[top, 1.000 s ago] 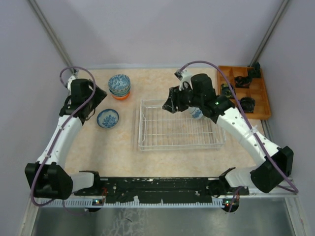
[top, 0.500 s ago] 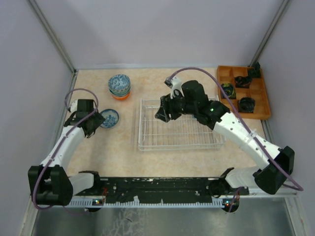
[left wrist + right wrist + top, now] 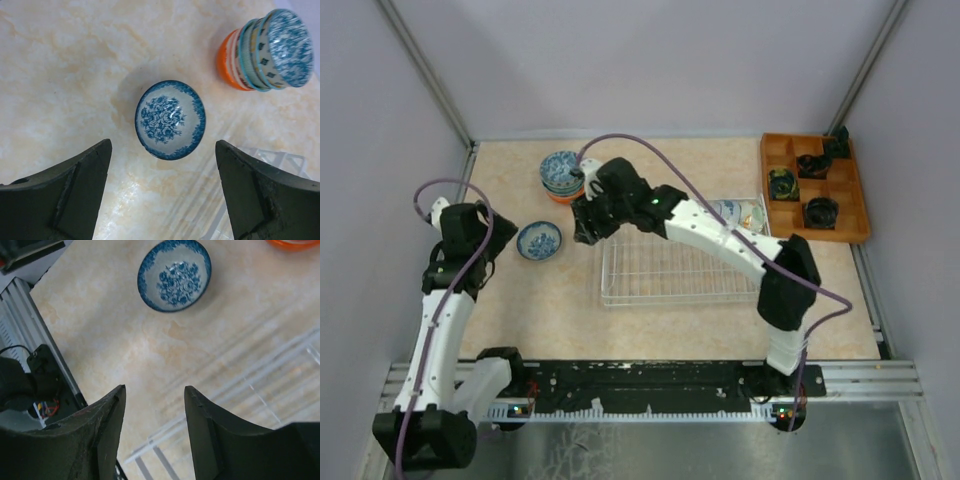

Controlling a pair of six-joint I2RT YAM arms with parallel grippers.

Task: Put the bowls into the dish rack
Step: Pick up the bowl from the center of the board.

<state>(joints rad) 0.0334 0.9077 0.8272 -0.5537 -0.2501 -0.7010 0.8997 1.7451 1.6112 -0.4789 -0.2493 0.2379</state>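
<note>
Your right claw, empty and half-spread, has left white bowls in the pale wire dish rack behind it and swung toward the lone blue-flowered white ceramic bowl ahead of its tips, while your left claw, spread wide, backs off, so that bowl looks next.

Bowl: glazed ceramic, glossy, smooth. Counter: smooth, marbled, stone-look surface with low sheen. Dish rack: pale smooth wire. Tray: orange wood, matt.
</note>
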